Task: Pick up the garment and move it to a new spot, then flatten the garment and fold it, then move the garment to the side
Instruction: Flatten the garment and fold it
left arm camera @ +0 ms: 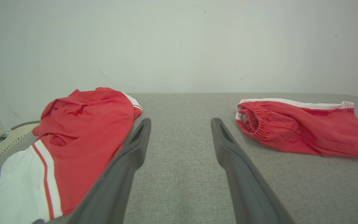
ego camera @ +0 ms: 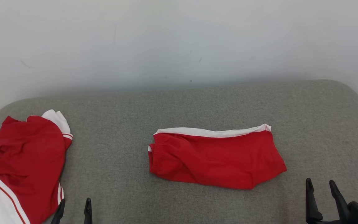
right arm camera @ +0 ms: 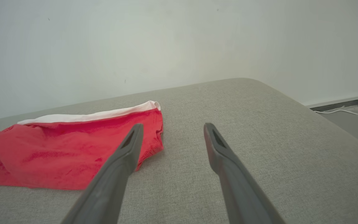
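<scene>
Head view: the folded red garment (ego camera: 216, 158) was pictured on the grey surface (ego camera: 120, 124), with left hand (ego camera: 75, 202) and right hand (ego camera: 320, 182) held open, empty.

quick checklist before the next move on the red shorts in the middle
1. Left end effector open and empty: ok
2. Right end effector open and empty: ok
3. Red shorts lie folded on the grey surface, nothing on top: ok
4. Red and white garment lies apart from the shorts: ok
5. Shorts smooth: not ok, wrinkled near the waistband
6. Lower layers aligned: cannot tell
</scene>
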